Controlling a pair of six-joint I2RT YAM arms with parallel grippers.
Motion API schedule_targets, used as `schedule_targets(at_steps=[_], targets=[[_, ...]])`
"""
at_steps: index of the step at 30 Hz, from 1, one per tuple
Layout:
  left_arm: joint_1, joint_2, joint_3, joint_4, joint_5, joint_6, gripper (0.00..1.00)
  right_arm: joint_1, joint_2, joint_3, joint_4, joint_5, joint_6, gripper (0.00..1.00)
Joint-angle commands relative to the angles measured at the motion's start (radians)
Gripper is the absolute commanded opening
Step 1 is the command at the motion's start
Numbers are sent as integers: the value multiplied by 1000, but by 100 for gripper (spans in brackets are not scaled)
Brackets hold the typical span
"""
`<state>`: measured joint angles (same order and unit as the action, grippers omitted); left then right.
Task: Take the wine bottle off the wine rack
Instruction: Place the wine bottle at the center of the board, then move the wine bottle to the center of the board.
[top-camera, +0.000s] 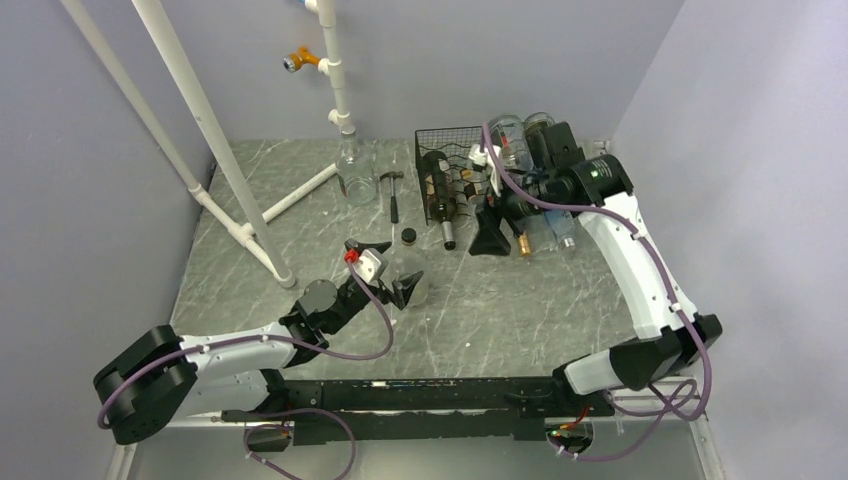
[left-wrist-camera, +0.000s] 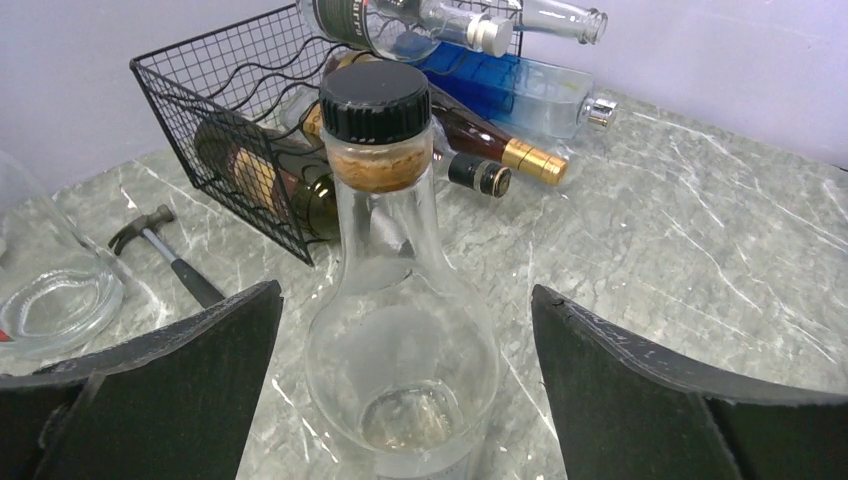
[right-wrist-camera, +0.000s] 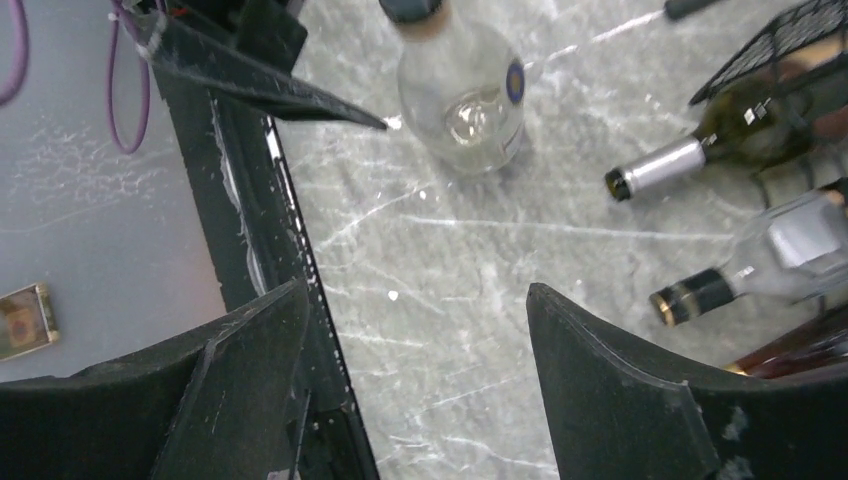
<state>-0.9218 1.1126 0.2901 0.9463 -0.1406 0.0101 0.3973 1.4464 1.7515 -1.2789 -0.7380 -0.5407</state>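
Observation:
The black wire wine rack (top-camera: 428, 142) (left-wrist-camera: 215, 95) stands at the back of the table. A dark wine bottle (top-camera: 441, 200) (left-wrist-camera: 300, 190) (right-wrist-camera: 660, 165) lies in its bottom tier, silver-foiled neck poking out the front. A clear round-bellied bottle (left-wrist-camera: 400, 340) (right-wrist-camera: 465, 90) with a black cap stands upright on the table. My left gripper (left-wrist-camera: 405, 288) (top-camera: 395, 270) is open, a finger on each side of it with a gap. My right gripper (right-wrist-camera: 417, 290) (top-camera: 490, 238) hangs open over bare table just in front of the rack's middle, holding nothing.
Several bottles lie beside and on the rack: an amber one with a gold cap (left-wrist-camera: 505, 148), a blue one (left-wrist-camera: 520, 85), one with a black-and-gold cap (right-wrist-camera: 700, 293). A hammer (top-camera: 393, 195) and glass jar (top-camera: 355, 175) sit left of the rack. A white pipe frame (top-camera: 230, 170) stands at the left.

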Motion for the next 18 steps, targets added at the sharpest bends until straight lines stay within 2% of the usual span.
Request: schedule_targets(at_steps=[1,8,18], targets=[[11,-57,47,-90,-2,-46,100,-58,-93,-172,152,-107,-26,83],[58,-115,161,-297,54,-111,99,-120,-263,-391,292,-178,-48,86],[84,-47,294,-409,80,-171,80,-233,-425,-608,407,-270,-94,96]])
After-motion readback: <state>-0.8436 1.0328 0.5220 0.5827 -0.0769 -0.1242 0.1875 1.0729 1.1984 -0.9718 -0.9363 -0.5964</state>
